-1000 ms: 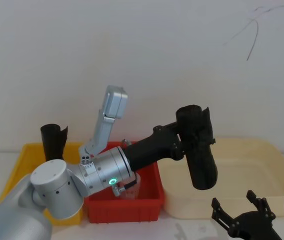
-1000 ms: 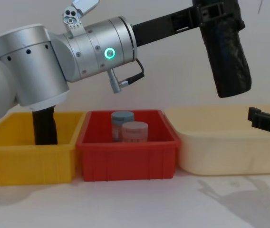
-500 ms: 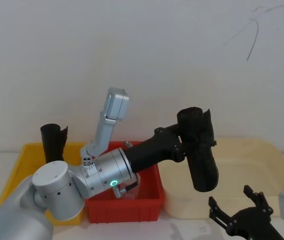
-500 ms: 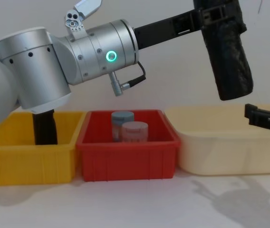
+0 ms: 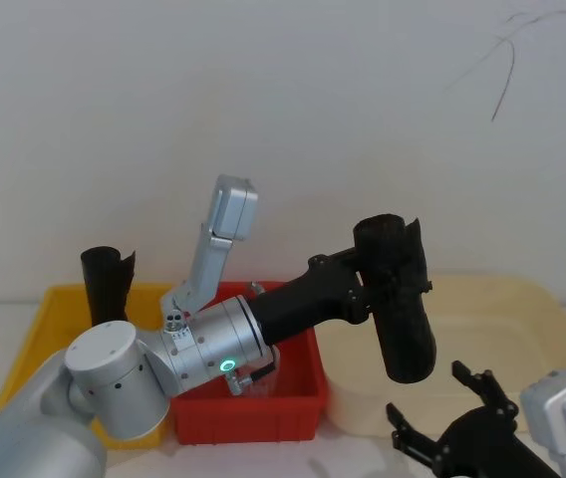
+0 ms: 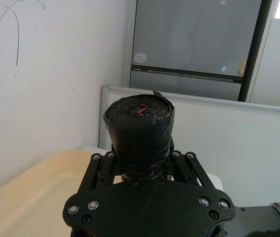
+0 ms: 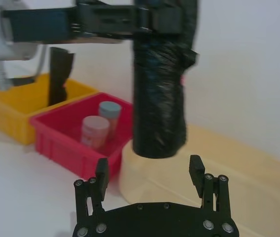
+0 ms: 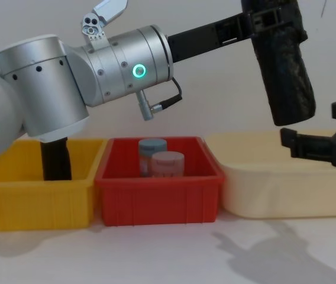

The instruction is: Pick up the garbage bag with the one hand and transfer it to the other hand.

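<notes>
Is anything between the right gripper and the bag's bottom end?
No. Right wrist view shows bare air between the open right gripper and the bag, which the left gripper holds.

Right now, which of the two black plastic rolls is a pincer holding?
The thick black crinkly roll with a rounded lower end, clamped in the air by the left pincer; the ragged-topped black roll stands in the yellow bin.

No legible writing (the cabinet sticker (image 6: 140,58) is too small).

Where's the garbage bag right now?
In the head view, the garbage bag hangs upright in the left end effector, right of centre over the cream bin, just above the open right end effector.
</notes>
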